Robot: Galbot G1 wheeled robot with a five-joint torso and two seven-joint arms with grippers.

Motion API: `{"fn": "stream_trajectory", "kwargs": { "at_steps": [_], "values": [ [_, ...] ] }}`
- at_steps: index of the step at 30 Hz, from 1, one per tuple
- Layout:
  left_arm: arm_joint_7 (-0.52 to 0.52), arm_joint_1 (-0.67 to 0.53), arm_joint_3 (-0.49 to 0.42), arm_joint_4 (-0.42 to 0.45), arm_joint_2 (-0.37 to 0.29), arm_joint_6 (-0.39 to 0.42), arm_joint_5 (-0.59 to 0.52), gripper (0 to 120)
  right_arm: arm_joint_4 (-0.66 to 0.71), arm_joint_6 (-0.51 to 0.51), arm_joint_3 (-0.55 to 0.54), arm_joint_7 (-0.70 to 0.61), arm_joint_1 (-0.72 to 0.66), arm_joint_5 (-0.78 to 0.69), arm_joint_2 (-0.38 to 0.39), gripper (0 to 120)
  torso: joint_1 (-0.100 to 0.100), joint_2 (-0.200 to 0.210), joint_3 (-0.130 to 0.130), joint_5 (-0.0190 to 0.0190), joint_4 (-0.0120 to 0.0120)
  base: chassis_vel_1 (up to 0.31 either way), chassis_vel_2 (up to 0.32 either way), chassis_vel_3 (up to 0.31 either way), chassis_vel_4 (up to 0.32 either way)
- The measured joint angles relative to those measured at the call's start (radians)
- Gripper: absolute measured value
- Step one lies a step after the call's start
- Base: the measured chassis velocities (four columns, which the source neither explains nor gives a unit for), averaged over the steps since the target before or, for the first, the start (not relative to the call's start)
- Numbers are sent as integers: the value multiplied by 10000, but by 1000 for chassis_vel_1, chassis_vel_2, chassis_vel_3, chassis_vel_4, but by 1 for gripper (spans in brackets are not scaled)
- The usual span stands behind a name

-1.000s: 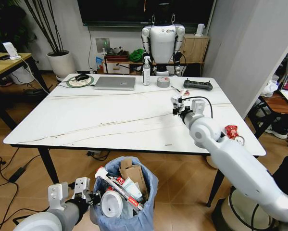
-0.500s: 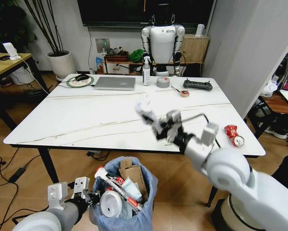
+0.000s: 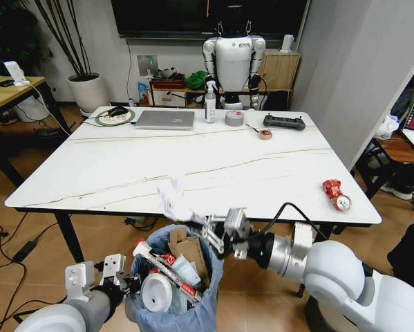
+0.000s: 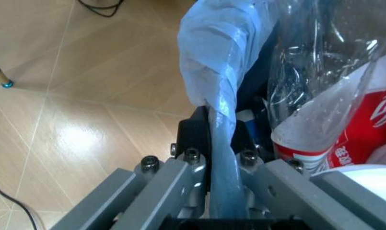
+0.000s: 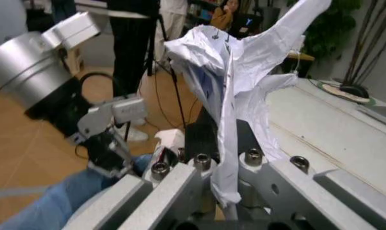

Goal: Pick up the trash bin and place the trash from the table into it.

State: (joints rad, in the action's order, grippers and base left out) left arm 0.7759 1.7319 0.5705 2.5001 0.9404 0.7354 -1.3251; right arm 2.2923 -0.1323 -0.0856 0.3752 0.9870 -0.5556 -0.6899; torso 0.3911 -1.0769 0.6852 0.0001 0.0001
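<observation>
the left gripper [image 3: 99,271] stays clamped on the rim of the blue-lined trash bin [image 3: 208,308], holding it below the marble table [image 3: 124,166]. the right gripper [image 3: 217,235], pinched shut on crumpled white paper [image 3: 172,198], has swung from the tabletop to above the bin; a crushed red can [image 3: 336,194] remains

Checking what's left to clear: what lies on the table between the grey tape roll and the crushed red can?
In the head view, a small round red-and-white item lies between the tape roll and the can; a thin black item lies beside it.
</observation>
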Motion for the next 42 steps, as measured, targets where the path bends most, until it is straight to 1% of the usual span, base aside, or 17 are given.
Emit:
{"fn": "stream_trajectory", "kwargs": {
  "at_steps": [4,13,14,15,17,18,19,23,26,27,31,33,35,37,39,40,42],
  "values": [
    [35,20,18,0,27,0,-6,0,-28,282,7,343,174,455,53,0,0,0,0,0,0,0,0,0,0],
    [118,15,17,0,51,0,-49,0,-54,380,23,344,161,493,-81,1,0,2,0,-1,0,0,0,0,0],
    [119,18,18,0,46,0,-51,0,-49,377,22,316,181,480,-100,7,0,2,0,-1,0,0,0,0,0],
    [120,19,18,0,45,0,-51,0,-47,376,22,302,191,476,-109,8,0,2,0,-1,0,0,0,0,0],
    [121,22,18,0,40,1,-52,0,-37,367,22,246,237,471,-137,18,0,2,0,-1,0,0,0,0,0],
    [121,22,18,0,40,1,-52,0,-37,367,22,246,237,471,-137,18,0,2,0,-1,0,0,0,0,0],
    [121,22,18,0,36,0,-52,0,-29,361,20,214,260,468,-143,21,0,2,0,-1,0,0,0,0,0],
    [122,25,22,0,15,0,-52,0,-21,341,19,150,298,454,-166,39,0,2,0,-1,0,0,0,0,0],
    [122,26,25,0,10,0,-52,0,-20,339,17,141,301,449,-171,43,0,1,0,-1,0,0,0,0,0],
    [122,27,34,0,0,0,-52,0,-19,337,16,127,311,442,-180,51,0,2,0,-1,0,0,0,0,0],
    [121,47,39,0,-9,0,-53,0,-120,382,53,122,351,454,-213,69,0,2,0,-1,0,0,0,0,0],
    [122,48,39,0,-10,0,-52,0,-128,386,63,114,349,453,-221,71,0,2,0,-1,0,0,0,0,0],
    [121,53,39,0,-7,0,-52,0,-140,378,115,-33,299,379,-274,81,0,2,0,-1,0,0,0,0,0],
    [121,48,37,0,2,0,-52,0,-141,229,179,-723,126,21,-413,88,0,2,0,-1,0,0,0,0,0],
    [120,43,26,0,15,0,-52,0,-115,-110,275,-1836,-79,-526,-602,97,0,2,0,-2,1,0,0,0,0],
    [120,43,26,0,15,0,-52,0,-115,-110,275,-1836,-79,-526,-602,97,0,2,0,-2,1,0,0,0,0],
    [120,37,25,0,22,0,-52,0,-61,-473,453,-3112,-235,-1318,-774,100,1,2,0,-2,1,0,0,0,0]
  ]
}}
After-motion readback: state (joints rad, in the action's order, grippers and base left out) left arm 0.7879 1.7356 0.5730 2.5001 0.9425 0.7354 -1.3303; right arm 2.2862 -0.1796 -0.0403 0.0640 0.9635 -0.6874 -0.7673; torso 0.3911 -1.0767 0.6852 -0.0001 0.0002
